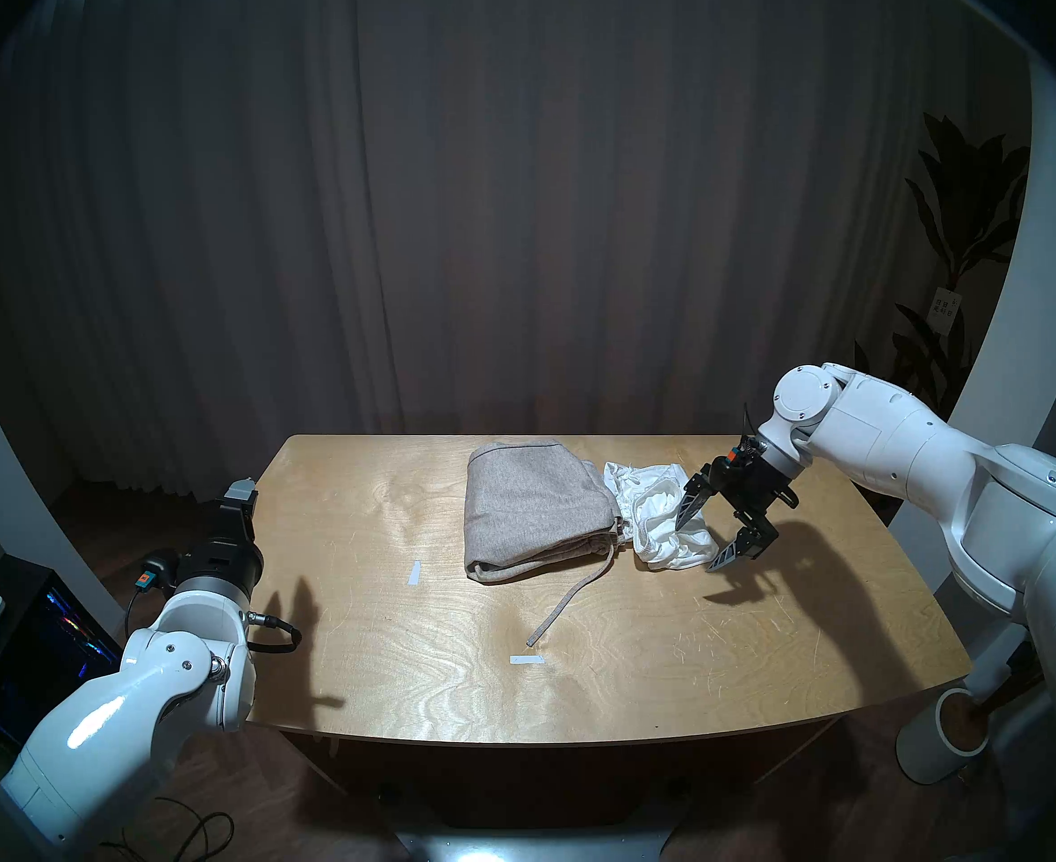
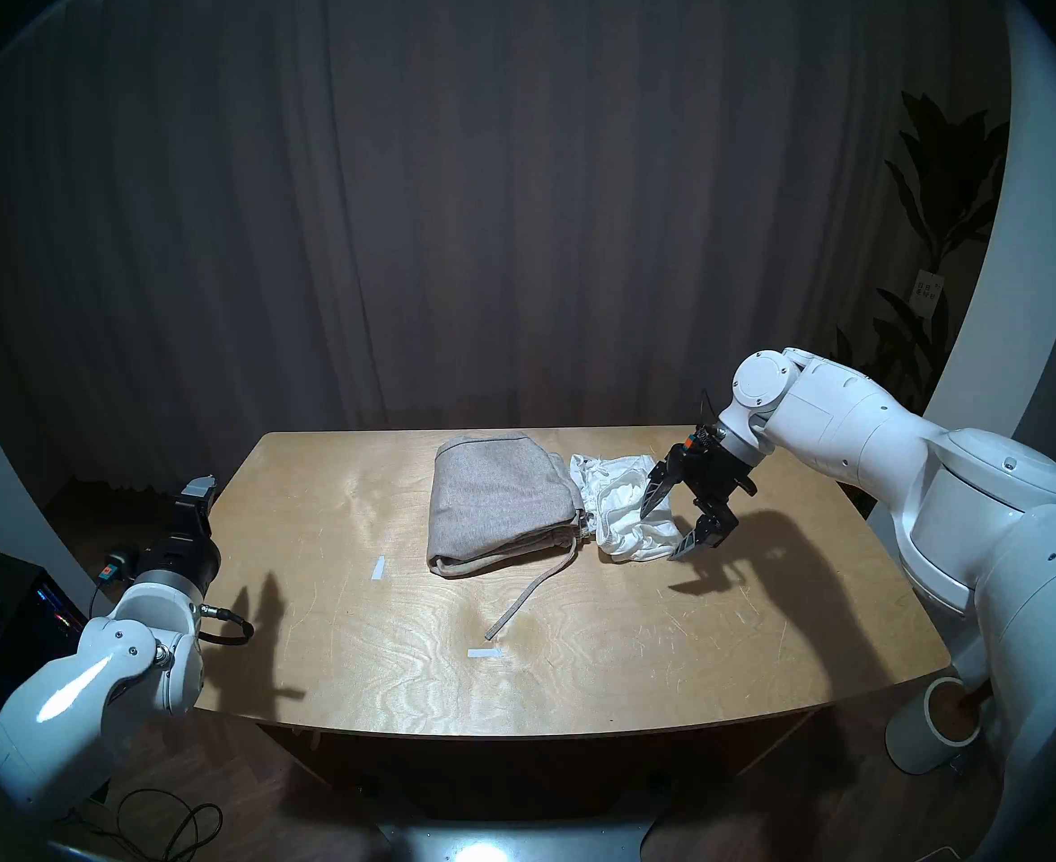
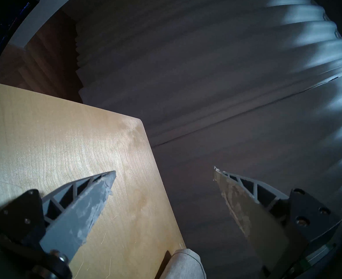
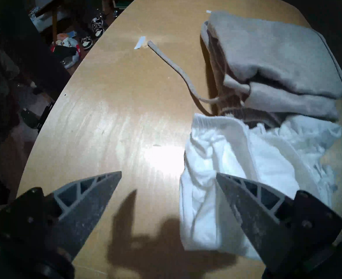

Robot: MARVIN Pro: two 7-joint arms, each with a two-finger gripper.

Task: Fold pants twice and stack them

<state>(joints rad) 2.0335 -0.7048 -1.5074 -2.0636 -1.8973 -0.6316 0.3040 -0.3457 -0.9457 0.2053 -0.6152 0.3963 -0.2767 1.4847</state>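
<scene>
Wooden table (image 1: 388, 655), tape strips (image 1: 413, 573), curtain (image 1: 513, 220)

The room around me is dim. Light from above shines on my table (image 1: 388, 593) and makes a bright white glare spot there. My arms throw dark shadows. Picture edges bend and go black. My right wrist view looks a bit blurry.

Two garments side by side at the back of the table

The pants (image 1: 534, 509) lie on the table (image 1: 388, 655), touching the shorts (image 1: 656, 512) on their right. The drawstring (image 1: 569, 599) runs forward, ending just behind a tape strip (image 1: 526, 659). Another strip (image 1: 413, 573) lies left of the pants.
</scene>
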